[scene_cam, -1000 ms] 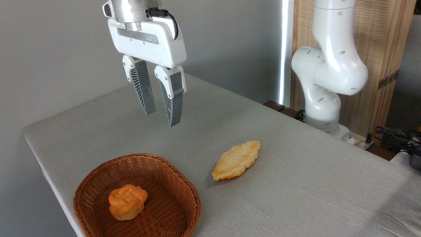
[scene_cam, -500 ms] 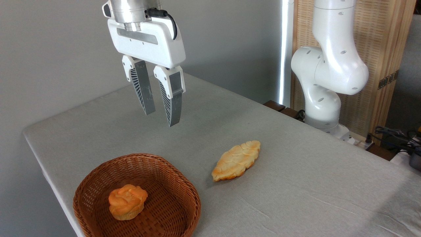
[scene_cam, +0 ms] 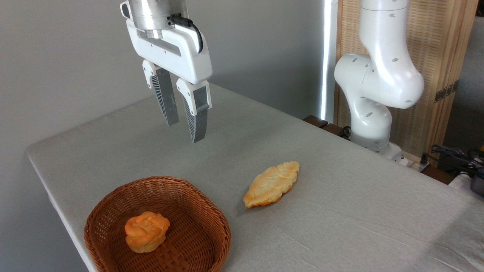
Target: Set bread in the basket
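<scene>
So the small lumpy orange-golden bun is sitting inside the round brown woven wicker basket, resting on the woven floor a bit toward the side nearest the table's left edge. The basket itself is parked at the near-left corner of the grey cloth-covered table, pretty close to the edge.

The white two-finger tool hangs high above the table, well clear of the basket and a little beyond it toward the far edge. Its ribbed grey fingers are fully open with nothing between them, so it's released and carrying nothing. Makes sense to me: with the bun down in the basket there's nothing left to hold, and being up that high keeps the fingers from snagging the wicker rim.

The longer, flat, leaf-shaped pale-golden bread lies on the bare cloth near the middle of the table, just beside the basket but not touching it. It isn't the one the job is about, I'd guess, so it stays put.

Looks basically done to me.
</scene>
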Available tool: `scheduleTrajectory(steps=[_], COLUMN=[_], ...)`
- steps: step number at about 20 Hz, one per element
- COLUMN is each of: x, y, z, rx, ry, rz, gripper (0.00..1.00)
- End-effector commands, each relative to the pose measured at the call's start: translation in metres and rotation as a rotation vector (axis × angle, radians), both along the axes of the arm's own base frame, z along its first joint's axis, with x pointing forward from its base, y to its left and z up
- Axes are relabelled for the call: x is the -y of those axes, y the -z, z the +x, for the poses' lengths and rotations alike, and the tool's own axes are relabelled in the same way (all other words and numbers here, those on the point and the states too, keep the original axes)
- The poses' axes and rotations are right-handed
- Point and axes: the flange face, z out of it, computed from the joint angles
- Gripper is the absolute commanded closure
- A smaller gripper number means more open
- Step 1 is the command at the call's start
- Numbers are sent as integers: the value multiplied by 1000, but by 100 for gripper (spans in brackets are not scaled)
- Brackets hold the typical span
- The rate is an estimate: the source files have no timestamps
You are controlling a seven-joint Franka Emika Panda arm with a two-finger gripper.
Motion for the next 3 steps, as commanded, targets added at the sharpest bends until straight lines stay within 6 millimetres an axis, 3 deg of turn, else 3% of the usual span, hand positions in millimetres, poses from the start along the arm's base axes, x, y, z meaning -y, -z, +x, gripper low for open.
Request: scheduleTrajectory(steps=[1,3], x=[-2,-2], y=[-1,-1], z=[-3,-3], rx=[-14,-15], ry=[15,15], rz=[-18,-17], gripper=[0,0])
